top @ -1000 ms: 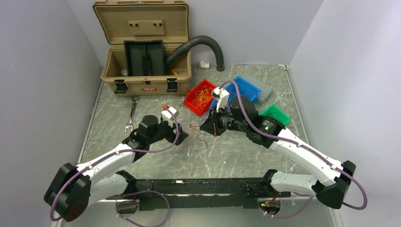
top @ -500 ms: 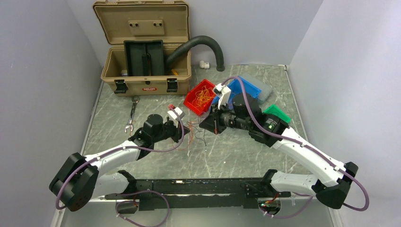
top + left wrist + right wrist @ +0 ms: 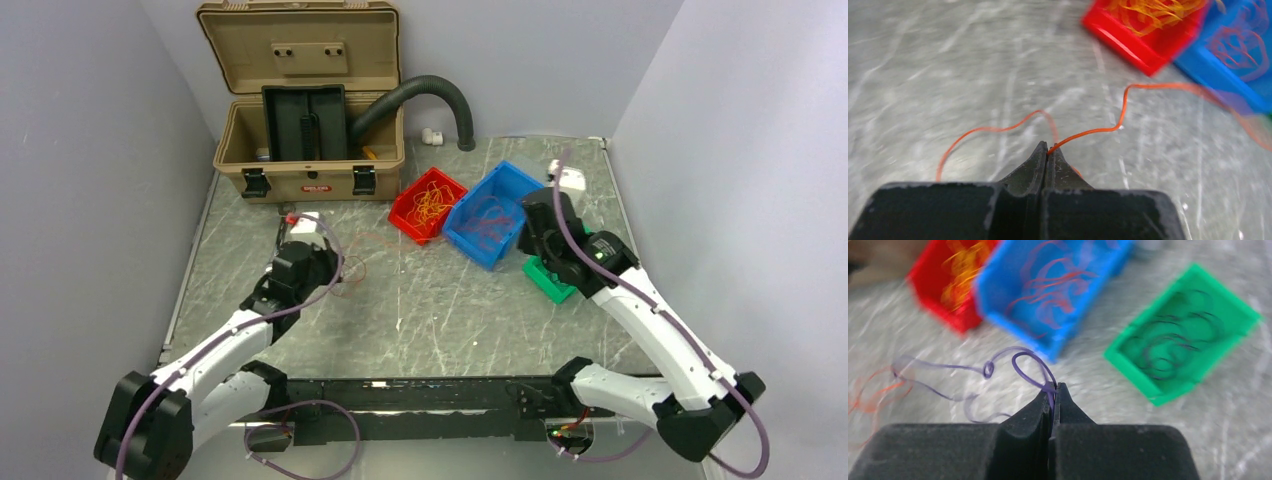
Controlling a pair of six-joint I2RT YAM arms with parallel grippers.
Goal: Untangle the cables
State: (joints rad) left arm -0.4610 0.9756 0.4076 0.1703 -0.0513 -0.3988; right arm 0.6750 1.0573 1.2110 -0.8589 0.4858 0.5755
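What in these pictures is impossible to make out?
- Left wrist view: where the orange wire ends; it blurs off the right edge.
- Right wrist view: how many wires lie in the green bin; motion blur.
- Top view: the bottom of the toolbox; a black tray covers it.

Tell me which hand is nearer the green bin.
Right. The right hand, shut on a dark wire, is close by the green bin and the blue bin. The left hand, shut on an orange wire, is across the table, beyond the red bin.
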